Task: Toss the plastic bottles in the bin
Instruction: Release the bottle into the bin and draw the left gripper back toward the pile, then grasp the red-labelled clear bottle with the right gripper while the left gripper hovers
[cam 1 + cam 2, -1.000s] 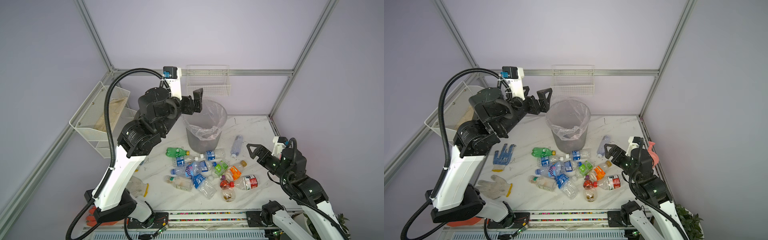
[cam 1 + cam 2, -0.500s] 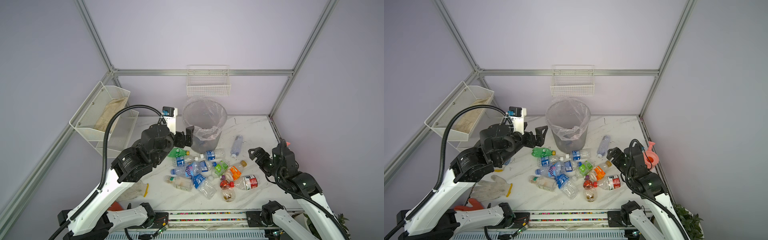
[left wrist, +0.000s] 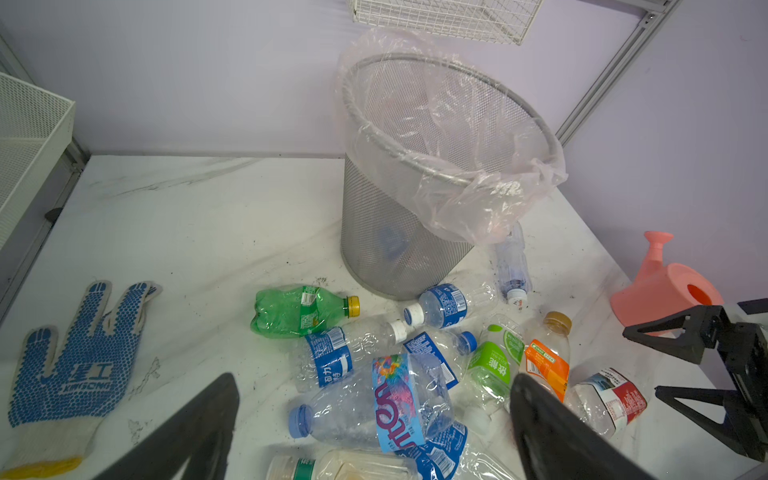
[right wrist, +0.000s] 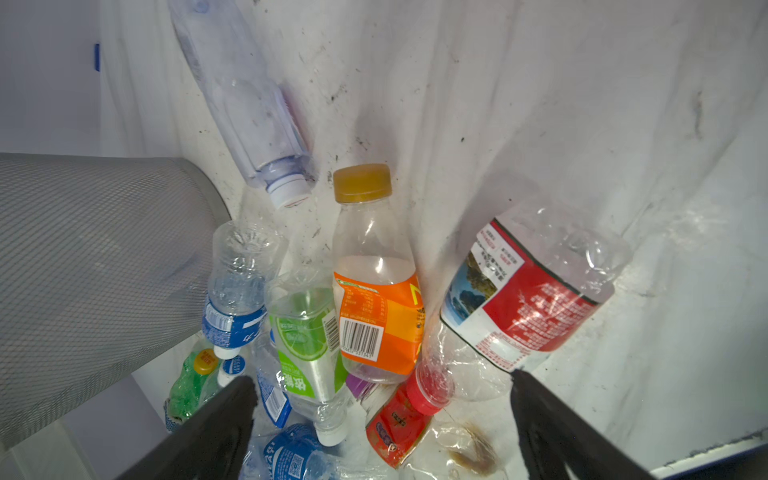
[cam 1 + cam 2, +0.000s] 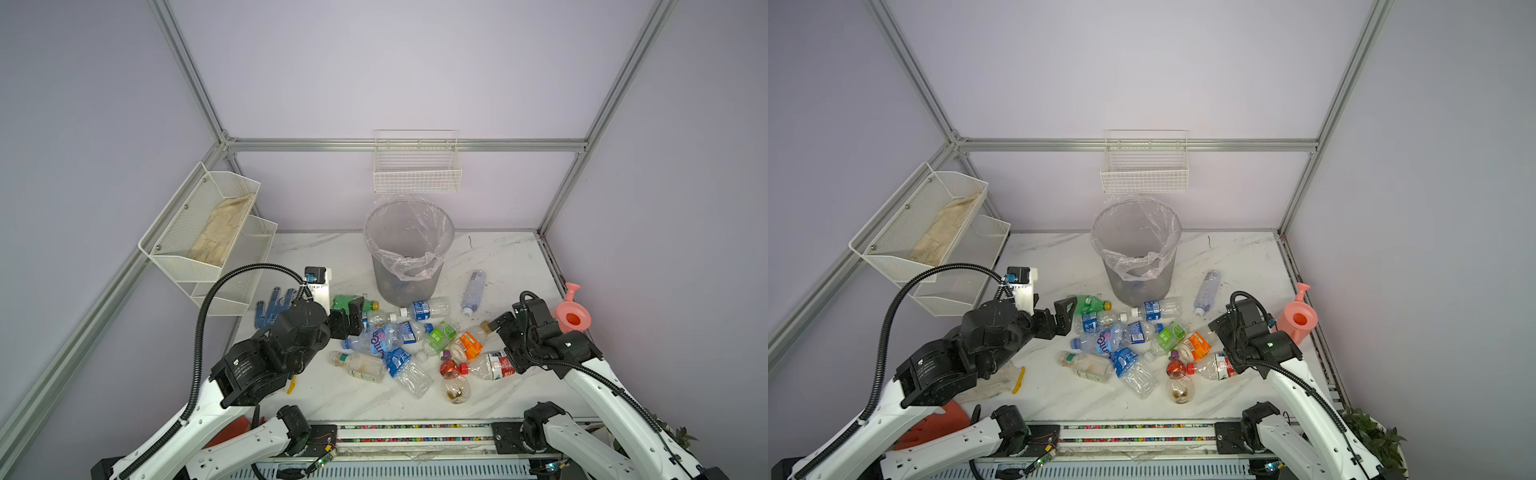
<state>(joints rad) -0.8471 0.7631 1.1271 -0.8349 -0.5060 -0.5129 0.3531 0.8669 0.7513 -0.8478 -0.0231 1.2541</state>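
— As you scan from the left, what comes first?
— A blue-dotted glove flat on the table. Then comes the left gripper, high above the table by the left edge of the pile of bottles, its jaws spread wide with nothing between them.
— And the bottles?
— Lying on the table in a loose pile in front of the bin. A green bottle lies at the pile's left, near the bin's foot. One clear bottle lies apart, just right of the bin.
— Anything in the bin?
— It stands upright, lined with a clear bag. Something blue shows dimly through the mesh near the bottom, too blurred to name.
— The right side?
— The right gripper sits at the pile's right edge, near a red-labelled bottle, jaws wide apart and empty. A pink watering can stands just beside it, farther right.
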